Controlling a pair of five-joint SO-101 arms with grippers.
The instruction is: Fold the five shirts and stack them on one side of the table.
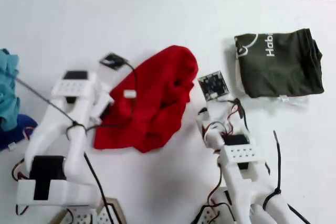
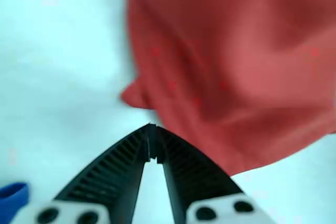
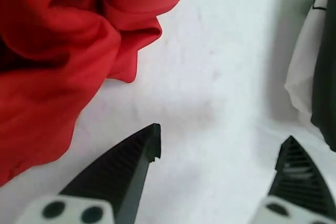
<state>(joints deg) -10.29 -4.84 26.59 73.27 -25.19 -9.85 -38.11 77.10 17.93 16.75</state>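
The red shirt (image 1: 152, 98) is lying crumpled on the table (image 1: 79, 19), its long axis slanting across. The left tool (image 2: 152, 142) is hovering at the shirt's edge, jaws pressed together, gripping nothing. The right tool (image 3: 220, 137) is hanging spread wide just beside the shirt, toward the folded dark green shirt (image 1: 278, 64). The left is looking nearer but needing to open first.
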